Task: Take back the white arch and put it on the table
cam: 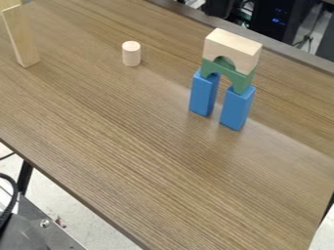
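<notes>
The white arch [236,47], pale like bare wood, lies with its opening downward on top of a green arch [240,80] at the upper right of the table [130,146]. Two upright blue blocks, a left one [203,93] and a right one [237,108], carry the green arch across the gap between them.
A small pale cylinder [131,53] stands left of the stack. Near the upper left corner a tall, narrow wooden block [21,39] stands on end, with another pale piece [9,4] behind it. The table's far edge runs behind the stack, with dark equipment [281,19] beyond.
</notes>
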### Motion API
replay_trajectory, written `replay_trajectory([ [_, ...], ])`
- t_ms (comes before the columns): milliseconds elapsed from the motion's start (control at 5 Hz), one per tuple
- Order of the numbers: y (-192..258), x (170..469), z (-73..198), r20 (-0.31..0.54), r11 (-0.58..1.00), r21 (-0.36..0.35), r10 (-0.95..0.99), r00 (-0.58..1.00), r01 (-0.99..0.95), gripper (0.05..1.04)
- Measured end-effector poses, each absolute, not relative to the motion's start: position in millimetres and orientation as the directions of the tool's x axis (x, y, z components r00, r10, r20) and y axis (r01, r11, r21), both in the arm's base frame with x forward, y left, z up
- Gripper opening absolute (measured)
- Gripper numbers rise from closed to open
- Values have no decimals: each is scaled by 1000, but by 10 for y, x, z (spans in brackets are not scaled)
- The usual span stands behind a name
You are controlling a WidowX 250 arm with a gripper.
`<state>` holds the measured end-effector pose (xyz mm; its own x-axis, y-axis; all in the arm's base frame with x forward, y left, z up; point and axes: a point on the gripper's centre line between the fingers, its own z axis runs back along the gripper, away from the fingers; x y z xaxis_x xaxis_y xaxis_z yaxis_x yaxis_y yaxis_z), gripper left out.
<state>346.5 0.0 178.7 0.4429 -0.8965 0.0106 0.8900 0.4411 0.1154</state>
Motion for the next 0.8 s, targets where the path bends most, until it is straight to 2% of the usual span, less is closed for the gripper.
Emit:
replay_trajectory([
  [200, -7, 3457, 1680, -4, 440, 85, -897, 442, 894, 998],
  [600, -41, 3412, 1526, -34, 340, 74, -939, 343, 938, 998],
  [800, -97, 3355, 1619, -26, 293, 80, -955, 296, 953, 998],
])
